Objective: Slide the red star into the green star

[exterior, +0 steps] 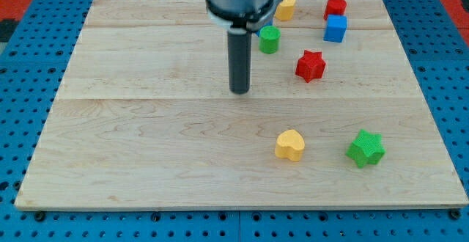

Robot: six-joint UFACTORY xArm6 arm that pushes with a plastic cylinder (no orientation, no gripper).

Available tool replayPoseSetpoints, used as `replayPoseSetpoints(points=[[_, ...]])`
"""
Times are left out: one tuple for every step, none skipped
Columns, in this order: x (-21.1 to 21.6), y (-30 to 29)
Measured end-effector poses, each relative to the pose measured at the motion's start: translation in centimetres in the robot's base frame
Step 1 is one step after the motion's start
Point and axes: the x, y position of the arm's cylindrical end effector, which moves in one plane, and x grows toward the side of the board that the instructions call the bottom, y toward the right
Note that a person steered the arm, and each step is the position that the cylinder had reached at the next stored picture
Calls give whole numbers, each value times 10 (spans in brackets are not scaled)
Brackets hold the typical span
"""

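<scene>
Robot arm, end portion. A broad, round, glossy grey metal housing with a darker lower rim carries a narrower black collar, from which a straight, smooth, dark grey cylindrical rod descends to my tip point(239, 92), a flat, blunt end.

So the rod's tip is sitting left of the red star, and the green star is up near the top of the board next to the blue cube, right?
Not quite. The camera view shows the green star near the view's bottom right, beside the yellow heart, far from the blue cube. The rest holds: my tip is left of the red star.
</scene>
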Motion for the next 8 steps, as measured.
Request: replayPoseSetpoints(points=[[-41, 22], [-39, 94], [-39, 124], [-43, 125], [-49, 146], [1, 154], [79, 154], [71, 131]])
